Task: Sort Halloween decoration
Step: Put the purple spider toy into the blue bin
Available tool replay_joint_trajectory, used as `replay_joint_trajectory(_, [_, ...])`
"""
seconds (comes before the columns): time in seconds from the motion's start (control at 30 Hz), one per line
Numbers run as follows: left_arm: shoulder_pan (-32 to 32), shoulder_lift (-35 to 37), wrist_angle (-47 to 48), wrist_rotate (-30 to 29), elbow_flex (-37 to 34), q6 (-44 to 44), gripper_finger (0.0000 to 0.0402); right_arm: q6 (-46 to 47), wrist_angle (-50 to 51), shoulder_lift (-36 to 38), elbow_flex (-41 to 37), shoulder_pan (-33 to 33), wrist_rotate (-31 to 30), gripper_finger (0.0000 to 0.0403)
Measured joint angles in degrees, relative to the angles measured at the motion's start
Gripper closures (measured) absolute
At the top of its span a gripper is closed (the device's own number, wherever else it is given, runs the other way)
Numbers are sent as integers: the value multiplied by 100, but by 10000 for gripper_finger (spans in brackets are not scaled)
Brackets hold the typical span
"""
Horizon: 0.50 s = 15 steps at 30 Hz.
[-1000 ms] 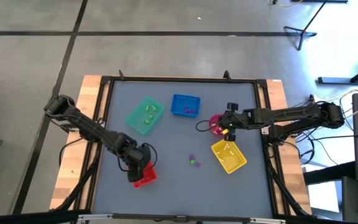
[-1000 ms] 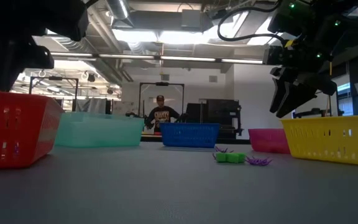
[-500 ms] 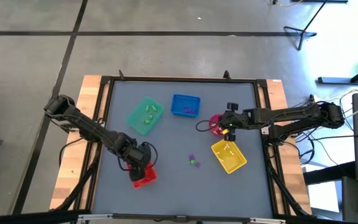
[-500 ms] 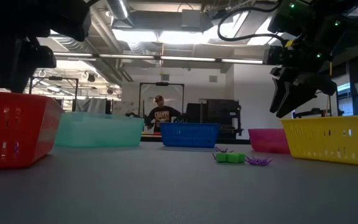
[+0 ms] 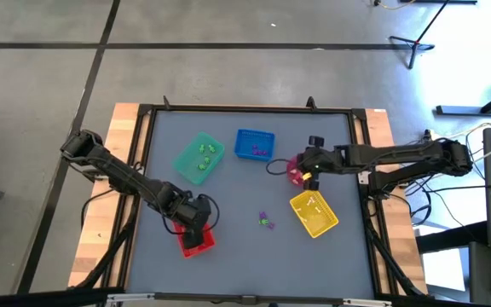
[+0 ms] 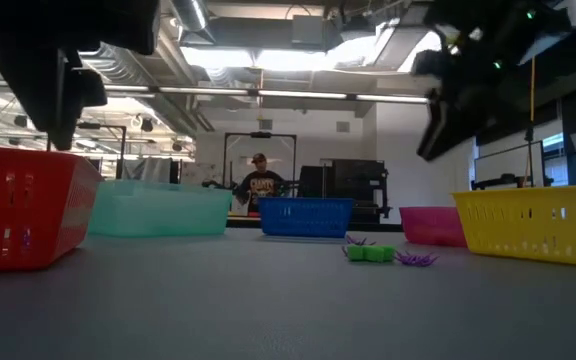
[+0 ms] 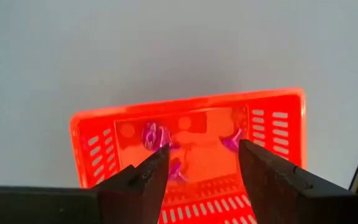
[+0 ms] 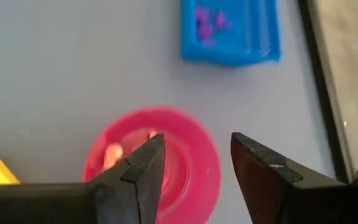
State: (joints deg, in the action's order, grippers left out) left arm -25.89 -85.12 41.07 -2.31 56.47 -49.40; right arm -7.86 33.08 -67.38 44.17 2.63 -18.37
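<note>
Mostly sorted: trinkets in red tray [image 7: 191,149], green tray [image 5: 198,158], blue tray [image 5: 255,145], yellow tray [image 5: 314,213], pink bowl [image 8: 154,165]. Few green and purple trinkets [image 5: 266,221] left loose mid-table. Left gripper [image 7: 199,163] over red tray, right gripper [image 8: 194,155] over bowl, jaws released, empty.

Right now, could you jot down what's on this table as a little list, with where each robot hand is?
left gripper: open, empty, above the red tray
red tray contents: purple trinkets
right gripper: open, empty, above the pink bowl
green tray: green trinkets inside
blue tray: purple trinkets inside
yellow tray: pale trinkets inside
loose trinkets: on the table, unsorted
</note>
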Motion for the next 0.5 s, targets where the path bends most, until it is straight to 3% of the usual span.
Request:
replay_joint_trajectory(0.13, [0,0,-95,-38,0,1,226,6,-14,-1,415,2,233,219])
replay_joint_trajectory(0.5, [0,0,-132,-492,0,4,226,481,-879,-45,758,-7,2706,219])
